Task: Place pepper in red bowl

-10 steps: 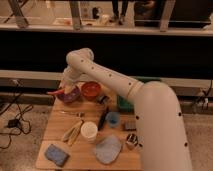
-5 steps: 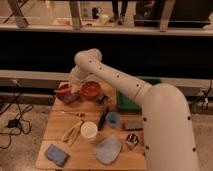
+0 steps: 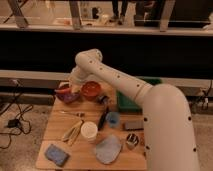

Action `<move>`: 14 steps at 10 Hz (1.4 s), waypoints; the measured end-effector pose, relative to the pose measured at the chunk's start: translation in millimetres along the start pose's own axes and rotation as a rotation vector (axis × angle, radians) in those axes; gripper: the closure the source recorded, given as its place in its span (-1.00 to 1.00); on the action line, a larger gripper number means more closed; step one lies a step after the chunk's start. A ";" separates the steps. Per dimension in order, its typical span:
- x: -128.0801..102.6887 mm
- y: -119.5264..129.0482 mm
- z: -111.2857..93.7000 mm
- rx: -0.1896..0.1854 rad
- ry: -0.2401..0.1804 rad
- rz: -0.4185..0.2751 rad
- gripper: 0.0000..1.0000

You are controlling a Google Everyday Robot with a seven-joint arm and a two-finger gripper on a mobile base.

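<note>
My arm has swung right in the last second, and my fingers (image 3: pixel 70 89) now hang at the tabletop's (image 3: pixel 54 131) upper left, over the purple bowl (image 3: pixel 68 98). The pepper (image 3: pixel 62 91) shows at that bowl's left rim, not in the red bowl (image 3: pixel 91 90) just beside it. Whether the fingers are clamped on it I cannot tell.

- arm (image 3: pixel 131 90): smooth off-white shell, thick rounded tubular links; small dark dots along the casing;
- bulbous elbow joint (image 3: pixel 88 59) beyond the red bowl (image 3: pixel 91 90);
- gripper (image 3: pixel 72 87): just left of that bowl
</note>
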 end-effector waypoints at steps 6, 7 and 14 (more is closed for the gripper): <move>41.8 -36.1 7.8 0.051 -0.003 0.071 1.00; 48.0 -33.6 8.7 0.052 -0.003 0.087 1.00; 92.7 -14.9 6.5 0.051 0.033 0.172 1.00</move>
